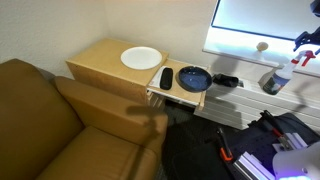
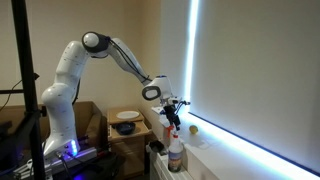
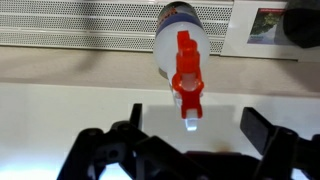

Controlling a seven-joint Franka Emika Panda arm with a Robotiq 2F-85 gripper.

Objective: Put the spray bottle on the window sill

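Observation:
The spray bottle point(image 1: 275, 79) has a translucent grey-blue body and a red and white trigger head. It stands upright on the lower pale grey shelf point(image 1: 240, 97), below the window sill point(image 1: 240, 53). My gripper point(image 1: 305, 44) hangs open just above it and touches nothing. In an exterior view the gripper point(image 2: 172, 110) is right over the bottle's red head point(image 2: 174, 130). In the wrist view the bottle point(image 3: 184, 45) lies between and beneath my two spread fingers point(image 3: 200, 118), which are apart from it on both sides.
A small yellow-white ball point(image 1: 262, 46) rests on the sill, also visible in an exterior view point(image 2: 193, 128). A dark bowl point(image 1: 194, 78), a remote point(image 1: 166, 78) and a white plate point(image 1: 141, 58) sit on the wooden table. A brown couch point(image 1: 60, 120) is beside it.

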